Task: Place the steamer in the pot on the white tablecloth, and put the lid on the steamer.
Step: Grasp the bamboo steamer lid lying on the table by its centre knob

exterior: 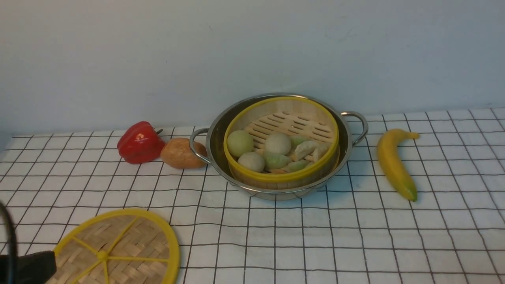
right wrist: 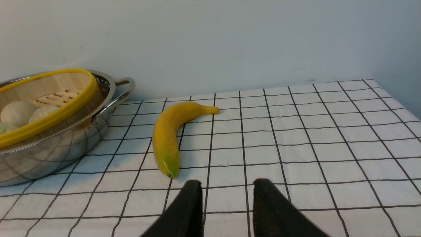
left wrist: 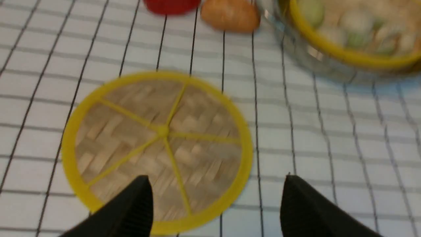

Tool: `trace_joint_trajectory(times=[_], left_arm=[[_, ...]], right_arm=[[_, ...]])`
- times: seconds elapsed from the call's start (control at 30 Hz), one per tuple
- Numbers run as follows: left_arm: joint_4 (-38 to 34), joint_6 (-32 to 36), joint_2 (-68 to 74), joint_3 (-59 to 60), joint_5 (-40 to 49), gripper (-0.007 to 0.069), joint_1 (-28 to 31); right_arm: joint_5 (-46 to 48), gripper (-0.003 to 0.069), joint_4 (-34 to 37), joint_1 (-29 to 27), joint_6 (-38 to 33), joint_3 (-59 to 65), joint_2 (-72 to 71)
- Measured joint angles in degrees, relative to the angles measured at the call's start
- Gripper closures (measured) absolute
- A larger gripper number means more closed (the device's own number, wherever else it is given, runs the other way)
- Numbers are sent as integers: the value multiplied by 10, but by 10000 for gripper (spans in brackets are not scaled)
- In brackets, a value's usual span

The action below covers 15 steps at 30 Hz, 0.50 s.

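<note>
Steamer [exterior: 282, 177] sits inside the pot [exterior: 216, 142] on the white tablecloth [exterior: 355, 236], buns and dumplings showing, top uncovered. Lid [exterior: 118, 252] lies flat on the cloth at the near left, knob side up, well apart from the pot. Left gripper [left wrist: 217, 179] hovers over the lid's near edge – jaws spread wide, gripping nothing. Right gripper [right wrist: 228, 182] is over bare cloth near the green tip of the banana [exterior: 394, 163] – fingers parted with a narrower gap, nothing between them. The banana lies just right of the pot; a red pepper [exterior: 140, 142] and a brown rounded piece [exterior: 182, 153] sit by its left handle.
</note>
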Motion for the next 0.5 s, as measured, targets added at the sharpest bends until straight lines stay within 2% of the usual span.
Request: trace_joint_trajectory(times=[0.03, 0.07, 0.17, 0.5], left_arm=[[3, 9, 14, -5, 11, 142, 0], [15, 49, 72, -39, 49, 142, 0], [32, 92, 154, -73, 60, 142, 0], [57, 179, 401, -82, 5, 142, 0]], right_arm=[[0, 419, 0, 0, 0, 0, 0], [0, 419, 0, 0, 0, 0, 0], [0, 419, 0, 0, 0, 0, 0], [0, 419, 0, 0, 0, 0, 0]])
